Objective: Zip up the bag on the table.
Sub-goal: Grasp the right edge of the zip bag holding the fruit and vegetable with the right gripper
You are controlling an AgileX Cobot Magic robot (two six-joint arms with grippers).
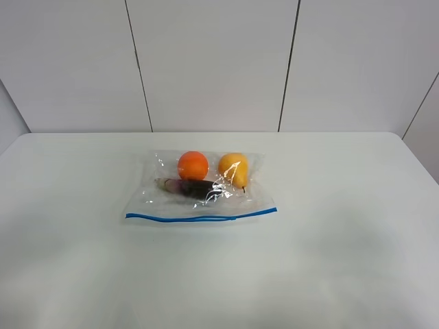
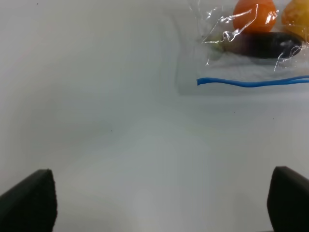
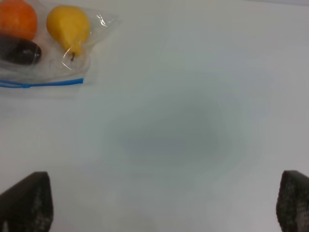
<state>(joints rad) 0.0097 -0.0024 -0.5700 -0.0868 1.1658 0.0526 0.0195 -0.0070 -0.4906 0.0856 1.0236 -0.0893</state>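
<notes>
Nearest: left claw and right claw are both spread wide with nothing between them, hovering over bare worktop. Neither shows in the high view.

The bag lies flat mid-worktop, well apart from both claws. It sits ahead of the left claw toward the right arm's side, and the mirror of that for the right claw.

Orientation: the long axis runs left-right across the high view. The blue seal strip is the edge nearest the robot, so the mouth faces us. The strip is wavy and looks doubled around the middle (probably not pressed shut there, can't confirm).

Behind the strip comes a dark aubergine lying along the long axis. Past that, an orange and a yellow pear sit side by side at the closed far edge. Grey wall panels are behind.

Handling, my read:
- The film is thin, crinkly and slick, and has no stiffness.
- It's light, and only the produce anchors it.
- It will likely skate or bunch if dragged along the strip with one claw.
- The fruit is clear of the strip, so crush risk is low.

Grip: pinch one strip end to pin it, e.g. the left end with the left claw. Then close the right claw on the strip beside it and run toward the other end, keeping the pinch on the blue line, not the loose film.
</notes>
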